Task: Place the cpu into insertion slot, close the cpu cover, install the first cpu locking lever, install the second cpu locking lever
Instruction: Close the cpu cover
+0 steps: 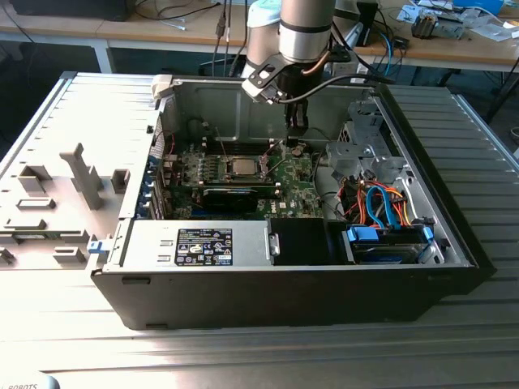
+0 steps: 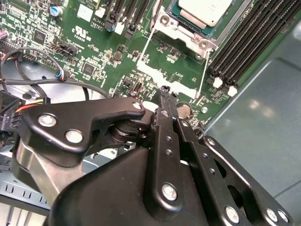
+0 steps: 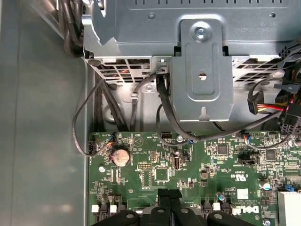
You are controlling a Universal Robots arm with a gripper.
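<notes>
1 cpu (image 2: 204, 9) on mobo (image 2: 94, 47), 2 thin lever rods (image 2: 146, 47) beside it, 1 end effector (image 2: 164, 90) closed, empty

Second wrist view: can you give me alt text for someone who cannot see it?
The black gripper, fingers closed together and empty, hovers over a green motherboard. Beyond it the cpu lies beside the open silver cpu cover, with black memory slots alongside.

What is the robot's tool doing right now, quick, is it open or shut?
Tool: shut, with the fingers pressed together and nothing held between them, above the green board.
</notes>
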